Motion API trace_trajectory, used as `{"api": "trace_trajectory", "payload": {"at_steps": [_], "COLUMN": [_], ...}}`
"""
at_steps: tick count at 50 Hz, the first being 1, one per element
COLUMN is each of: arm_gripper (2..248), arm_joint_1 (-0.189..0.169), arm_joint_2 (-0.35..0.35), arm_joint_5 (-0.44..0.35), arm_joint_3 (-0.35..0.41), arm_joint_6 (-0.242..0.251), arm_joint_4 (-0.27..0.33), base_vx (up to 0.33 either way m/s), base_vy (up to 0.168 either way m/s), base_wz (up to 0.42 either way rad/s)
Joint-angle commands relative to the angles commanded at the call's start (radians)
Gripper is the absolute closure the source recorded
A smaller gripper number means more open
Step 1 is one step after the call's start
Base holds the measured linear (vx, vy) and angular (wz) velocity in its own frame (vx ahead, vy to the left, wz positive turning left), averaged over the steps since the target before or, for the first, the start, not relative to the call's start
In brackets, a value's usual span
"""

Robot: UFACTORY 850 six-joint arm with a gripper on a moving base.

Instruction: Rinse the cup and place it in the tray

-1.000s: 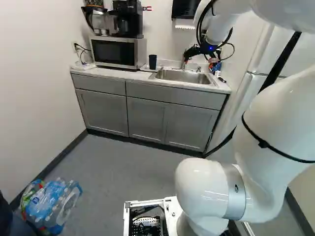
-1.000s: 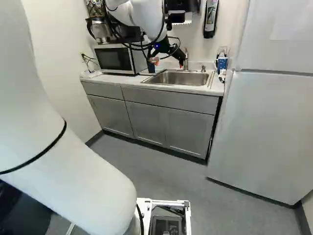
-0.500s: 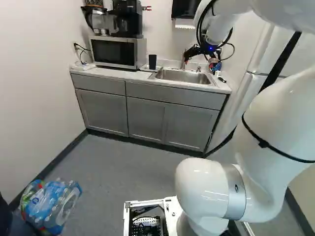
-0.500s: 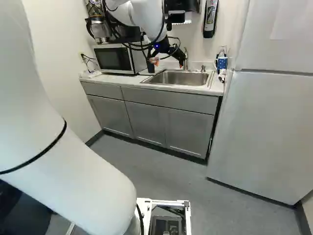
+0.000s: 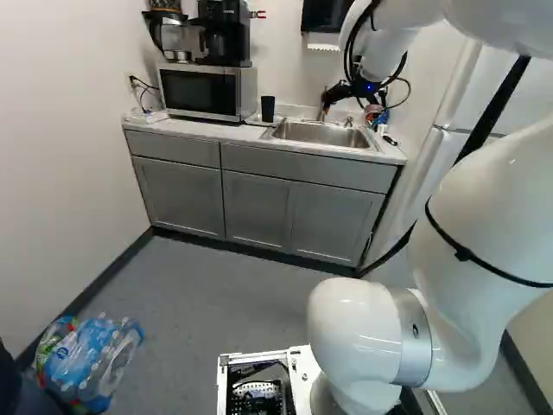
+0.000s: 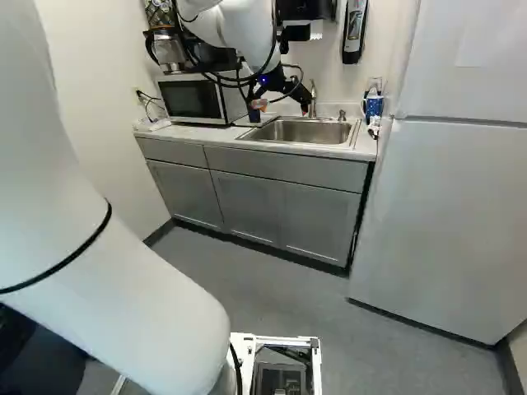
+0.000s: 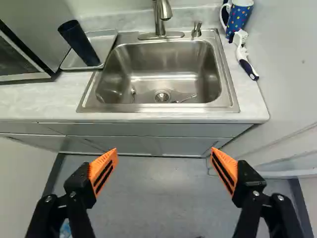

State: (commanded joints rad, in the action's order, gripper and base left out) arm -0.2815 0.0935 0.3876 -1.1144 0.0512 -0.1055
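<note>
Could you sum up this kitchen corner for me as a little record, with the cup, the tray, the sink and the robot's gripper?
Cup: dark cup, standing on the tray
Tray: metallic tray, between microwave and sink
Sink: two slim utensils inside, kind unclear
Faucet: faucet, no water visible
Gripper: gripper open, holding nothing
Beyond sink: spotted mug, white-and-dark brush

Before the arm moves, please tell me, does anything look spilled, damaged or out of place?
I see nothing spilled or damaged. Bottles lie on the floor at the left of the left base view, an odd storage place. Two thin metal pieces, perhaps utensils, lie loose in the sink.
</note>
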Motion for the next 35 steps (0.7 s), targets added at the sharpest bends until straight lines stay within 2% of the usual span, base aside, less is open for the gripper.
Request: {"api": "trace_trajectory", "payload": {"at_steps": [18,35], "arm_gripper": [3,3], "arm_joint_1": [0.015,0.036], "arm_joint_2": [0.010,0.024], "arm_joint_5": [-0.066,-0.162], "arm_joint_3": [0.054,0.132], "arm_joint_6": [-0.003,-0.007], "arm_joint_4": [0.006,0.014], "base_vx": [0.000,0.000], "base_vy": [0.000,0.000], "base_wz": [0.000,0.000]}}
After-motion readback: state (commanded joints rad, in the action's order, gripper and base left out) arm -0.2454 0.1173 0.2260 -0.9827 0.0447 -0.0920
